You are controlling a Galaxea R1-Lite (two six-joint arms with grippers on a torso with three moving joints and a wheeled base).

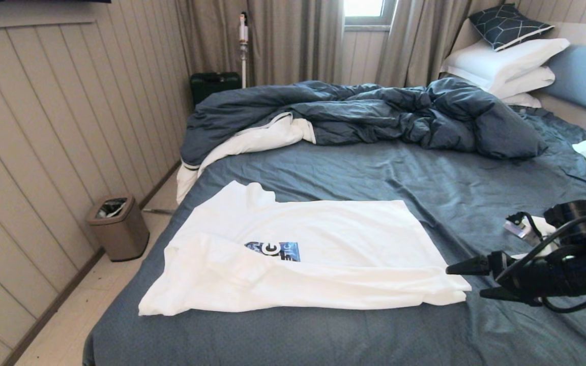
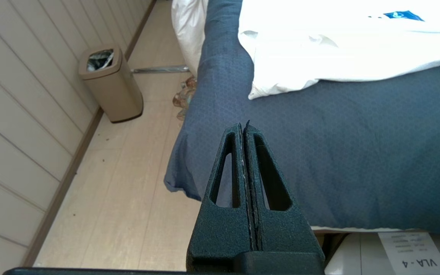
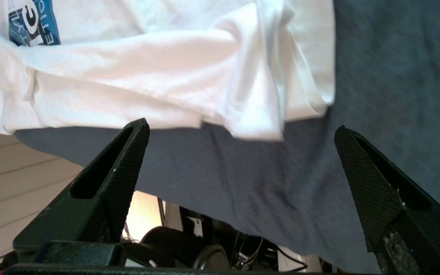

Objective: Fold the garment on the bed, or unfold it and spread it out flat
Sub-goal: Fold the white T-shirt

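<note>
A white T-shirt garment point(image 1: 318, 254) with a blue printed logo lies on the dark blue-grey sheet of the bed point(image 1: 374, 173), its near long edge folded over the body. The garment point(image 3: 166, 76) fills the far part of the right wrist view. My right gripper point(image 1: 468, 280) hovers just beside the shirt's right end, jaws wide open and holding nothing point(image 3: 241, 128). My left gripper point(image 2: 243, 128) is shut and empty, held off the bed's near left corner, not seen in the head view. The garment's left end point(image 2: 319, 57) lies beyond it.
A rumpled blue duvet point(image 1: 374, 112) covers the far half of the bed, with white pillows point(image 1: 506, 66) at the headboard. A tan waste bin point(image 1: 118, 227) stands on the floor by the panelled wall on the left. A small white-and-silver piece sits on my right arm.
</note>
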